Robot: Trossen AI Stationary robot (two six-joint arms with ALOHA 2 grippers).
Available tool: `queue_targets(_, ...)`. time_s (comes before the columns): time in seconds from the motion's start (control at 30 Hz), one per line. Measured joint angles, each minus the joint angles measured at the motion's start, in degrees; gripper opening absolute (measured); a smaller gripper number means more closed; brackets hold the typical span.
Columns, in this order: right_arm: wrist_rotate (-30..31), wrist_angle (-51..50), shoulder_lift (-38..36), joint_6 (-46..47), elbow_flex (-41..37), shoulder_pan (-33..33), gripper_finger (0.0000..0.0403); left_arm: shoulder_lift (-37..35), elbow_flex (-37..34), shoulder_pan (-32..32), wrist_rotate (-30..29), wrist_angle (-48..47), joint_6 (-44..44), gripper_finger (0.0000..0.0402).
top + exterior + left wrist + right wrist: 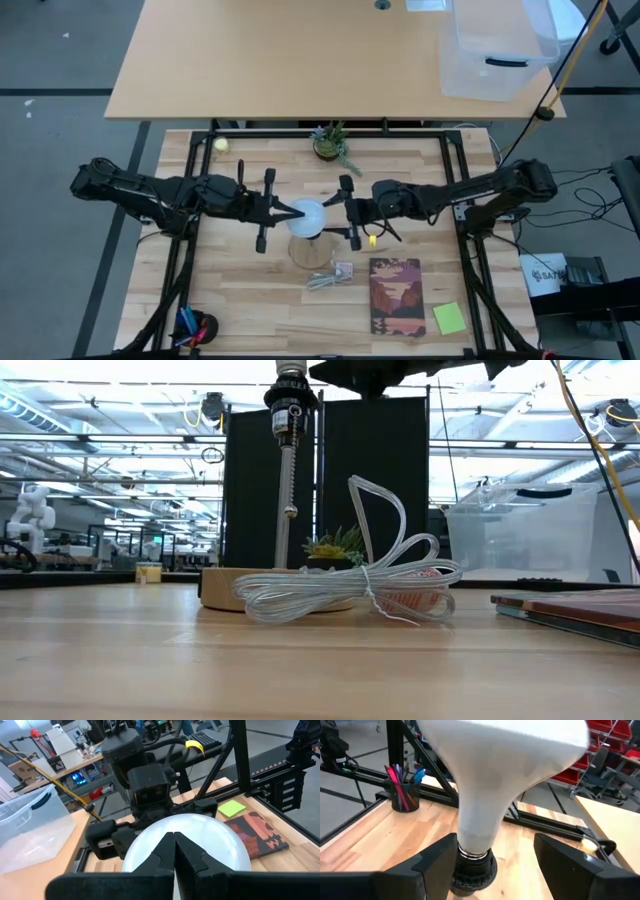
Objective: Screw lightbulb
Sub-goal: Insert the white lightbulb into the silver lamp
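Note:
The white lightbulb (308, 215) stands upright, its silvery screw end in the black socket (472, 870) on the lamp stem (288, 470). The stem rises from the round wooden disc (314, 252). My left gripper (293, 210) is shut at the globe's top. My right gripper (342, 211) is open at the bulb's right. In the right wrist view its fingers (438, 859) stand on either side of the pale neck (479, 820), just above the socket. My left gripper has its shut fingertips (174, 851) at the frosted globe's top, coming level from the table's left. The bulb stays upright in the socket. My right gripper: one finger stands close beside the neck's lower end (465, 845); I cannot tell whether it touches.
A coiled clear cord (328, 278) lies by the disc, with a book (397, 295) and a green sticky note (449, 318) to the right. A small plant (332, 143) and a yellow-green ball (221, 144) sit far. A pen cup (195, 328) stands near left.

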Motion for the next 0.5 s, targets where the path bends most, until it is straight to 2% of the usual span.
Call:
queue_targets(0.23,0.1,-6.9,-3.8,-3.0,0.0,0.6,0.0258,0.0,0.0,0.0,0.0,0.2,0.0,0.0000)
queue_targets(0.5,0.1,-7.3,-5.5,-2.9,0.0,0.9,0.0258,0.1,-0.1,0.0,-0.2,1.1,-0.1,0.0000)
